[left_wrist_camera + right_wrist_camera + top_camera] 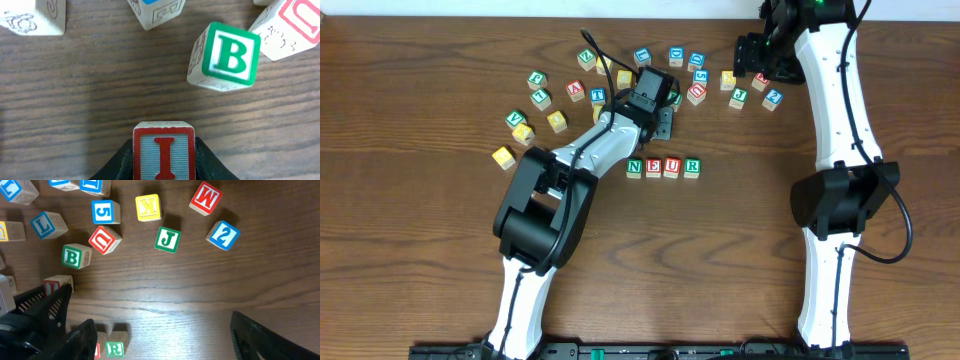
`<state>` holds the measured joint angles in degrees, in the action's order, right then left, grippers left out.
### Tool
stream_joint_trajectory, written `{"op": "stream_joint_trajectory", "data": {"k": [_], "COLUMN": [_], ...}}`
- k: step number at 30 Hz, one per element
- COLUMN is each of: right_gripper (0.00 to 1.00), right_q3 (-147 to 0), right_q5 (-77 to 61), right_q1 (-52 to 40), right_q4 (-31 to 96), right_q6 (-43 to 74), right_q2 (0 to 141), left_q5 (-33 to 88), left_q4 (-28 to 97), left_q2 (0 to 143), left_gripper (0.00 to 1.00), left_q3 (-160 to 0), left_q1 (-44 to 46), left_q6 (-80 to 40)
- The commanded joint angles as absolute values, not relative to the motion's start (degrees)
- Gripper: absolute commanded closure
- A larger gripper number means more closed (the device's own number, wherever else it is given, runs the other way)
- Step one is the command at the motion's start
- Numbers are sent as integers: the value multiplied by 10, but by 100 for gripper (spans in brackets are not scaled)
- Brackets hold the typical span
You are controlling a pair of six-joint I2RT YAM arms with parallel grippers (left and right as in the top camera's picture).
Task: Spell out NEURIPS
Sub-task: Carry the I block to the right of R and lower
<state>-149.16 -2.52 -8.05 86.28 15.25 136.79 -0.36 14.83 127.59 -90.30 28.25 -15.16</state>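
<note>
Red I block [163, 150]: light, rigid wood, smooth flat sides. Left pincer [164, 167] clamps its opposite faces, block between the fingers. Right pincer [161, 335] open, empty.

Bright and even from overhead, soft shadows on the table [430, 60], slight blur around the B cube [225, 59] close up

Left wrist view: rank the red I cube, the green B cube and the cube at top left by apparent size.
1. Red I cube: widest face, but nearest the camera and cut by the bottom edge.
2. Green B cube: slightly narrower face.
3. Top-left cube: cropped by the frame, so its place is unsure.
</note>
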Motion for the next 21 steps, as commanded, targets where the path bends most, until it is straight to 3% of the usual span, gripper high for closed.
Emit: {"op": "stream_joint_trajectory", "data": {"k": [1, 21], "right_gripper": [20, 19], "right_q3": [-1490, -1490], "right_q5": [-15, -16], "right_q1": [-73, -10], "right_q4": [863, 863], "right_q6": [145, 145], "right_q2": [1361, 1361], "left_q5": [-11, -56], "left_q4": [165, 266], "left_q2": [1233, 1170], "left_gripper": [72, 71], "left_q3": [-899, -899], "left_q1": [285, 452], "left_q6": [-150, -215]}}
